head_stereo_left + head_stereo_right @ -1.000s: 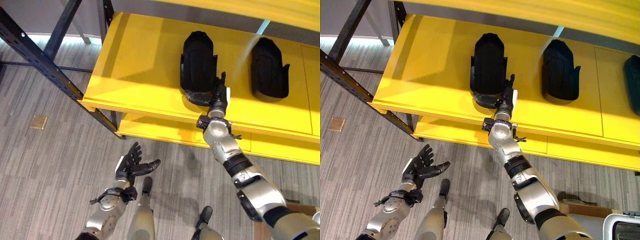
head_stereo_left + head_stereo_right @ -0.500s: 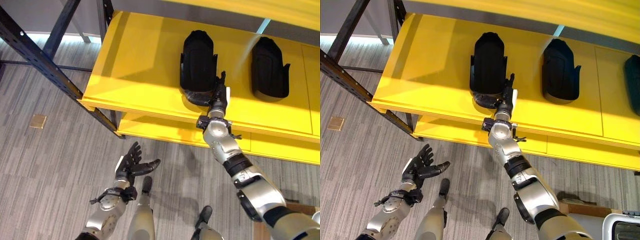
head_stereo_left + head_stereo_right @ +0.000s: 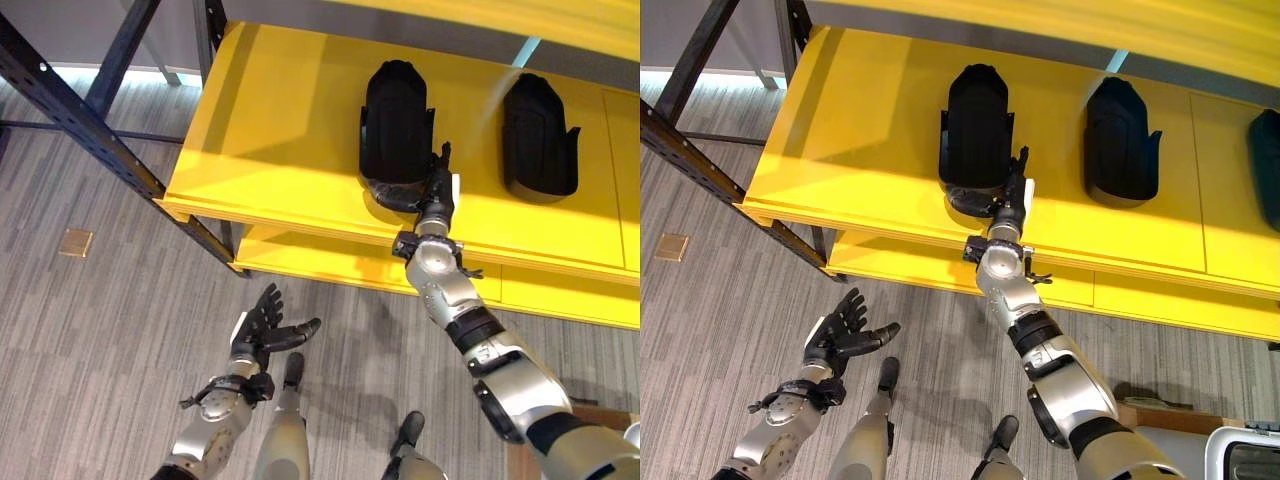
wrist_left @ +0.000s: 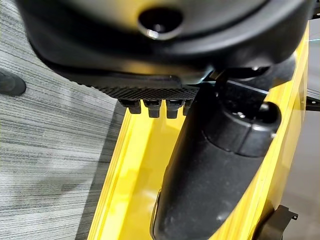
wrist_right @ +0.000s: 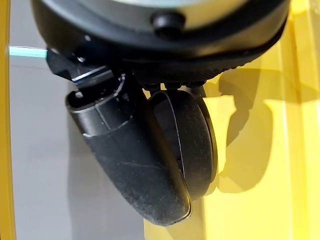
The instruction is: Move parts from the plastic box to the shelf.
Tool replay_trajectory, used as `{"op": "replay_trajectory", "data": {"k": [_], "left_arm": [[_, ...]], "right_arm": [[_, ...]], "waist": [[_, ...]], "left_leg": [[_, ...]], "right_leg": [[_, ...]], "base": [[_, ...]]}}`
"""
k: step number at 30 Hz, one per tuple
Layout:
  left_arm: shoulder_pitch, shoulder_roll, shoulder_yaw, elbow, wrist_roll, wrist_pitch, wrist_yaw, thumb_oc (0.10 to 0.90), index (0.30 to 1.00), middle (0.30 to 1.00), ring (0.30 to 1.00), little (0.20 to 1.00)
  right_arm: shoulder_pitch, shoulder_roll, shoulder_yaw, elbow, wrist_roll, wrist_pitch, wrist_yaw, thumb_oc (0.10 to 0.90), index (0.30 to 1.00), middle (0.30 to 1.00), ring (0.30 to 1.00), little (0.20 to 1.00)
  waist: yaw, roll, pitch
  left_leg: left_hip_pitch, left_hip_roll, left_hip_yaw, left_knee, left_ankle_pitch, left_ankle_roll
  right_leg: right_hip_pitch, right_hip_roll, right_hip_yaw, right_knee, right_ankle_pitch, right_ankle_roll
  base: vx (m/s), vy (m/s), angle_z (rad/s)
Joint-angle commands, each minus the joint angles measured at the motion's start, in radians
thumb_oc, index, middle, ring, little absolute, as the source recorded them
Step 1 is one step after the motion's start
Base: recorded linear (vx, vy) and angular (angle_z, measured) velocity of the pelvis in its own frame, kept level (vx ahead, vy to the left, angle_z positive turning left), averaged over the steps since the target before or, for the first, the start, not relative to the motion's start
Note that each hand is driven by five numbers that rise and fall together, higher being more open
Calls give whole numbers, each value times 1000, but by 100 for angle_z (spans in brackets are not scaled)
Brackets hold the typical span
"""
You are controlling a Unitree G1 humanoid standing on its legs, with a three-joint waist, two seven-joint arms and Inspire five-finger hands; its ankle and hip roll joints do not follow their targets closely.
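A black moulded part (image 3: 397,120) lies on the yellow shelf (image 3: 270,110). My right hand (image 3: 437,190) reaches up to the part's near end, its fingers straight and resting against the right side of that rounded end. The right wrist view has the same part (image 5: 192,145) just past the thumb (image 5: 125,155). My left hand (image 3: 262,328) hangs low over the floor, palm inward, open and holding nothing. Its thumb (image 4: 220,165) stands before the shelf's yellow edge (image 4: 132,170) in the left wrist view.
A second black part (image 3: 538,135) lies to the right on the same shelf, and a third (image 3: 1268,165) at the far right edge. A lower yellow shelf (image 3: 330,262) sits beneath. The dark rack post (image 3: 80,110) slants at left. A box corner (image 3: 1245,455) shows lower right.
The black part has stayed in place on the shelf since the earliest frames. Both hands stay where they were.
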Motion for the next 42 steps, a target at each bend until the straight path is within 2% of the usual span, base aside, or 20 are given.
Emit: {"op": "replay_trajectory", "data": {"k": [1,23,42], "left_arm": [[-36,15,42,-83,-2,-105,16,900,1000,1000,1000,1000],[-42,13,30,-78,-2,-108,14,900,1000,1000,1000,1000],[-45,14,20,-69,-5,-105,20,900,1000,1000,1000,1000]], "right_arm": [[-107,61,31,14,-5,-23,67,900,1000,1000,1000,1000],[-111,90,43,73,-45,-8,65,900,1000,1000,1000,1000],[-93,125,-2,109,59,-36,55,900,1000,1000,1000,1000]], "waist": [[46,-26,25],[55,-23,31],[58,-19,32]], "left_leg": [[57,14,57,-5,-97,64],[54,10,53,-5,-98,67],[57,8,55,-5,-100,68]], "right_leg": [[-6,-25,45,76,41,-27],[-6,-24,45,73,44,-25],[-3,-24,46,71,43,-26]], "base": [[0,0,0],[0,0,0],[0,0,0]]}}
